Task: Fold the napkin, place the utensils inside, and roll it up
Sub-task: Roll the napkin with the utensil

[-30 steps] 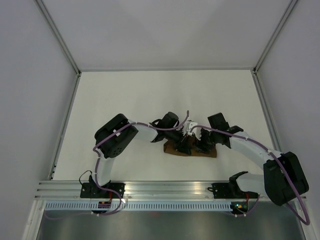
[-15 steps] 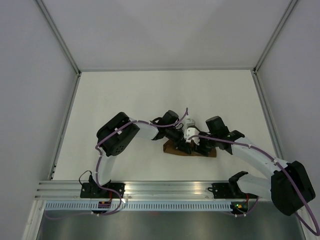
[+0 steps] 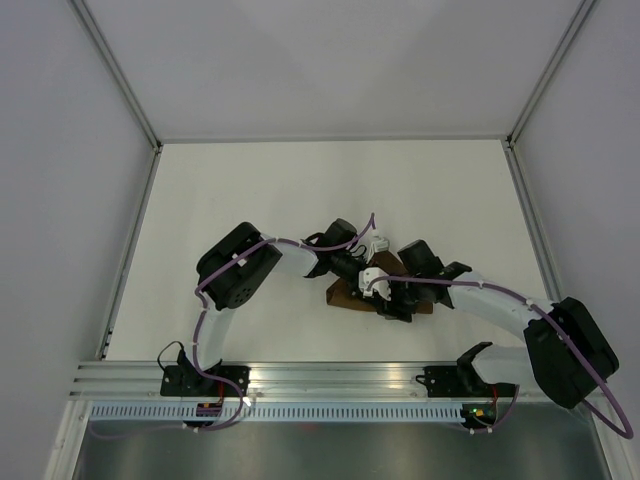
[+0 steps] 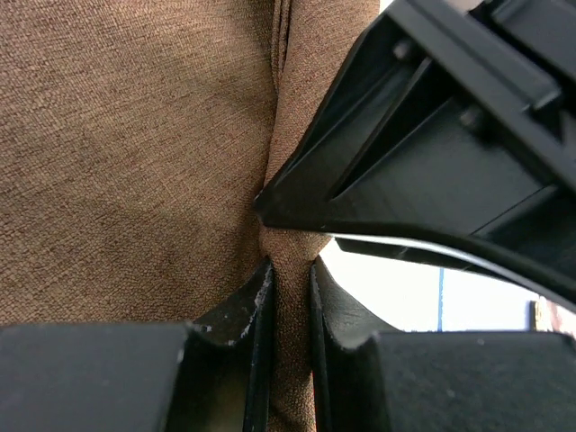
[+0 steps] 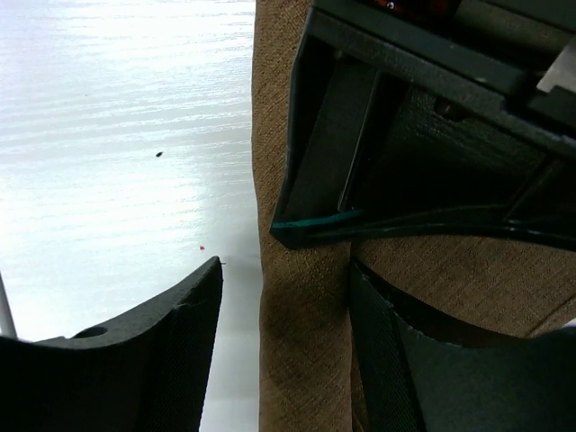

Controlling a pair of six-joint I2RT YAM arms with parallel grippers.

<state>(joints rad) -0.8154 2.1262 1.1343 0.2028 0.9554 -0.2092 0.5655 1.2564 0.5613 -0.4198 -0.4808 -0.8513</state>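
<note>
The dark brown napkin [image 3: 343,296] lies bunched as a narrow strip on the white table, mostly under both grippers. My left gripper [image 3: 361,277] is shut on a raised fold of the napkin [image 4: 135,135], which is pinched between its jaws [image 4: 290,288]. My right gripper [image 3: 391,302] is open and straddles the long edge of the napkin [image 5: 306,342]. One of its fingers [image 5: 180,333] is over bare table and the other rests on the cloth. The two grippers almost touch. The knife is hidden.
The white table [image 3: 300,190] is walled at the back and both sides. A metal rail [image 3: 330,375] runs along the near edge, carrying both arm bases. The left arm's elbow [image 3: 238,270] stands left of the napkin.
My right gripper has swung left and nearer, close up against the left gripper over the napkin. The left gripper has stayed shut on the cloth, shifting only slightly.
</note>
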